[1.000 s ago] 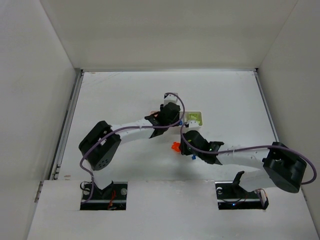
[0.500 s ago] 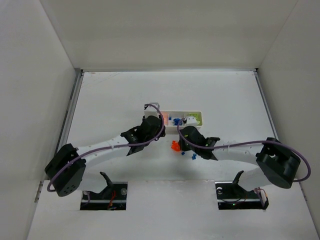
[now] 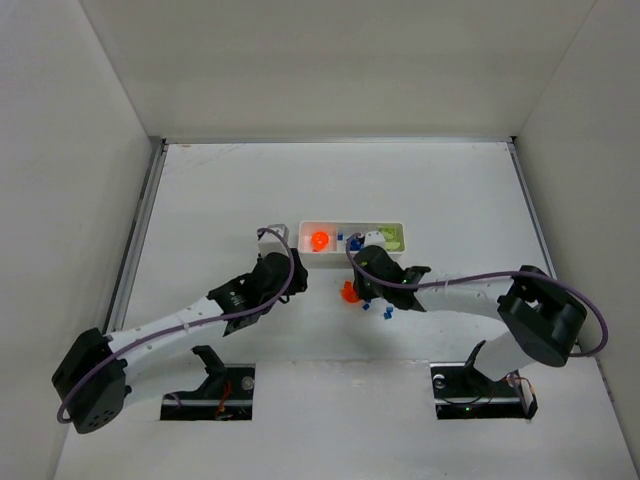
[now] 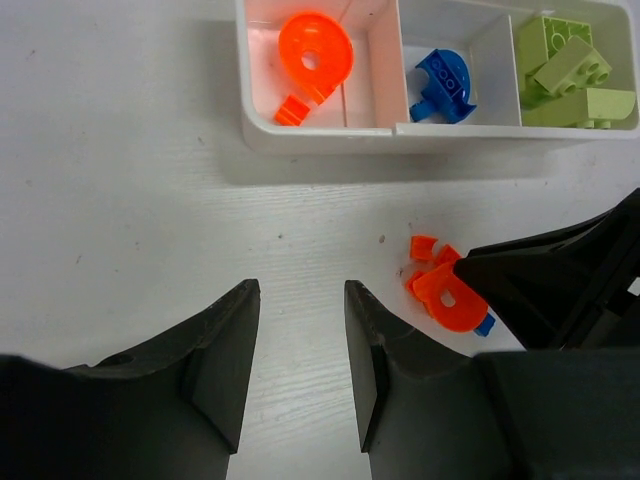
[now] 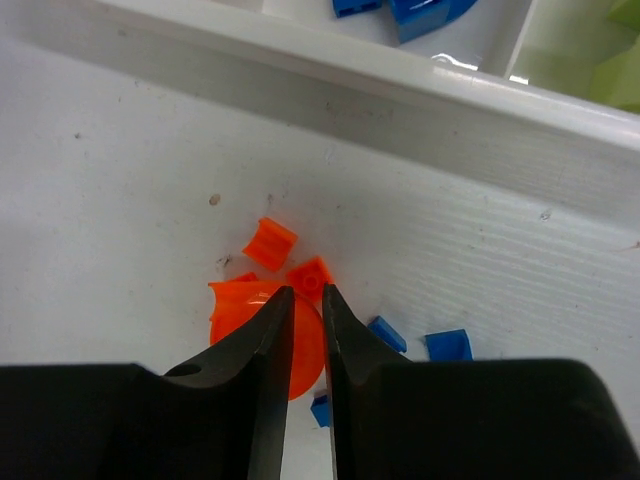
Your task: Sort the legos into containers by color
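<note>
In the white divided plastic tray [image 4: 320,135], colours sat sorted; orange rounded bricks [image 4: 445,290] and tiny blue bricks [image 5: 450,345] lay outside. Right claw [image 5: 305,295] stood nearly closed around orange, grip unclear; left claw [image 4: 300,295] gaped empty.

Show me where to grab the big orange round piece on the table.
Come straight down from above and pinch the orange round piece by its curved rim. It seems to lie flat on the table, with small orange bits crowding one side, so the free edge is probably easiest.

R wrist cam: round orange plastic brick [image 5: 232,310] partly hidden under black right gripper [image 5: 305,292], grip unclear; long white plastic tray [image 5: 400,110] cut off at 12 o'clock.
</note>
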You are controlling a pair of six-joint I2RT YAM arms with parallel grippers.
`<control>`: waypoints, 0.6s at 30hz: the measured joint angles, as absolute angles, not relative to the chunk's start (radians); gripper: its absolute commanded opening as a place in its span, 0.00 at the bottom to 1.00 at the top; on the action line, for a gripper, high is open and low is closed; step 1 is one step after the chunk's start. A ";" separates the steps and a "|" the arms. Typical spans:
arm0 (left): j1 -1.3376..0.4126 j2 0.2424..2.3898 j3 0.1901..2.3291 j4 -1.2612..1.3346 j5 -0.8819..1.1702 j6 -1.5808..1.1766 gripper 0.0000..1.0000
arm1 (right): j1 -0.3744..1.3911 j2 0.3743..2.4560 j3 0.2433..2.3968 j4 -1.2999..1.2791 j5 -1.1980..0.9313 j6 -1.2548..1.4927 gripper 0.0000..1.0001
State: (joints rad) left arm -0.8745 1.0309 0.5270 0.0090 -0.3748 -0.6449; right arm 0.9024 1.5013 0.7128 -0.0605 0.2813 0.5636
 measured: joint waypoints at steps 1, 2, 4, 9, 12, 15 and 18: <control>-0.873 1.016 0.520 0.004 -0.375 -0.648 0.36 | 0.902 1.501 0.713 -0.064 0.276 0.564 0.26; -0.870 1.002 0.514 -0.002 -0.374 -0.650 0.37 | 0.900 1.501 0.713 -0.067 0.271 0.564 0.28; -0.869 0.982 0.506 -0.009 -0.374 -0.653 0.37 | 0.896 1.501 0.713 -0.073 0.258 0.564 0.28; -0.876 0.945 0.479 -0.022 -0.365 -0.656 0.37 | 0.890 1.501 0.713 -0.083 0.221 0.566 0.23; -0.878 0.930 0.464 -0.024 -0.360 -0.656 0.37 | 0.890 1.501 0.713 -0.084 0.201 0.576 0.15; -0.878 0.922 0.456 -0.027 -0.357 -0.656 0.37 | 0.890 1.501 0.712 -0.083 0.194 0.598 0.08; -0.883 0.917 0.452 -0.027 -0.355 -0.656 0.37 | 0.890 1.481 0.705 -0.081 0.198 0.628 0.06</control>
